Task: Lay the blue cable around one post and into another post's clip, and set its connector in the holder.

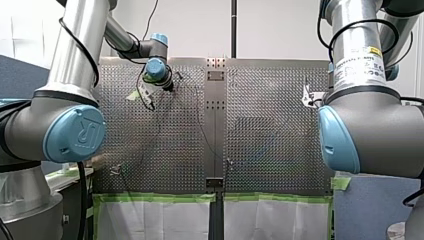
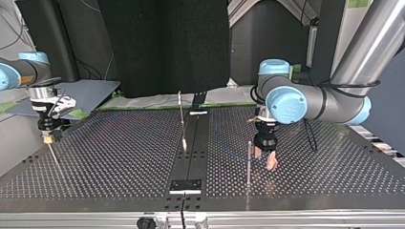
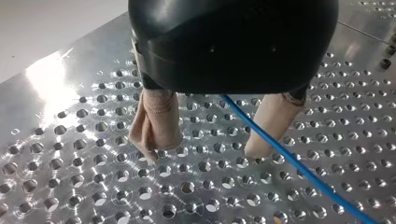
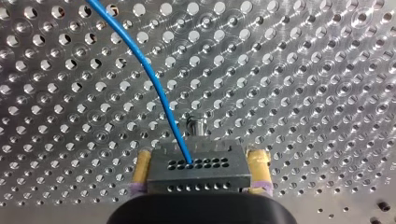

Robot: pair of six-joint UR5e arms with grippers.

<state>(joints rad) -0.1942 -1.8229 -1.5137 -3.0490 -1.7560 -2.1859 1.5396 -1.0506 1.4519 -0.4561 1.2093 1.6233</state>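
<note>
now my right jaws pinch the dark connector (image 4: pixel 198 170), blue cable (image 4: pixel 152 80) leading out of it over the holed worktop (image 4: pixel 303 93); my left jaws hang spread, the cable passing between them.

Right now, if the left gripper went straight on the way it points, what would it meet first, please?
Most likely the perforated table under the left gripper; the blue cable passing through its open jaws may brush it first, depth unclear.
</note>
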